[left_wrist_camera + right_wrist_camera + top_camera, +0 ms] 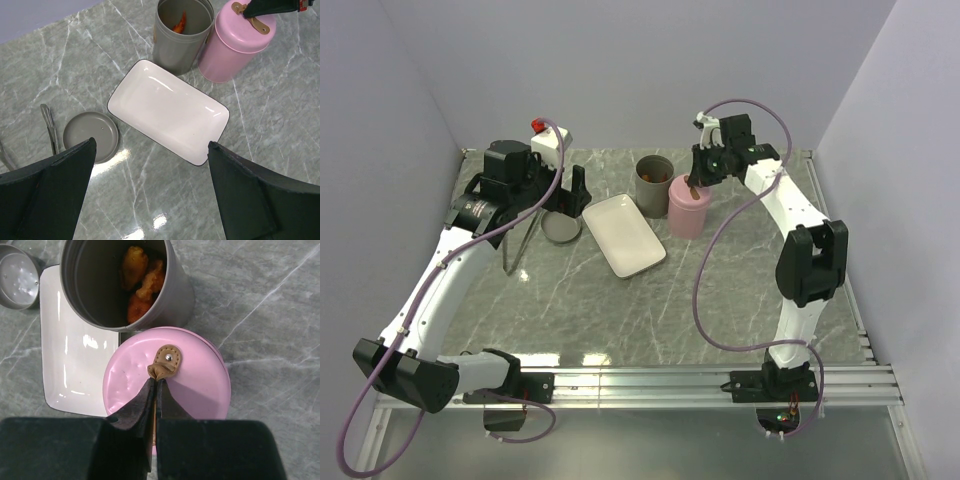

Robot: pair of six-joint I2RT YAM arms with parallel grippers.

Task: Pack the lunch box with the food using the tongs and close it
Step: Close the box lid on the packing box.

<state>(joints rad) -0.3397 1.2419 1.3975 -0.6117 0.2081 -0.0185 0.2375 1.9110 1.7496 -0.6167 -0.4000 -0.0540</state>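
The dark grey cylindrical metal lunch box (95, 285) stands open toward the back of the marbled grey surface (700, 300), right beside a pink cylindrical tin (235, 50). The glossy orange-brown fried food (142, 280) already lies inside it. Its round grey lid (91, 136) lies flat on the surface near one corner of the flat white rectangular tray (167, 110), with no strap showing on the upturned face. The slim silver metal tongs (49, 125) lie just beside it.

The left claw (152, 145) hangs above lid and tray, jaws spread wide, holding nothing. The right claw (156, 382) is pinched tight on the brown strap (165, 362) atop the pink tin, which isn't the box that needs closing.

To my eye the grey lid is light, stiff and slick. As a shallow disc lying flat on stone it offers little purchase, so it's best taken across its rim from straight above. The box looks light enough to skid or tip, so the lid should go on squarely, pressed straight down.
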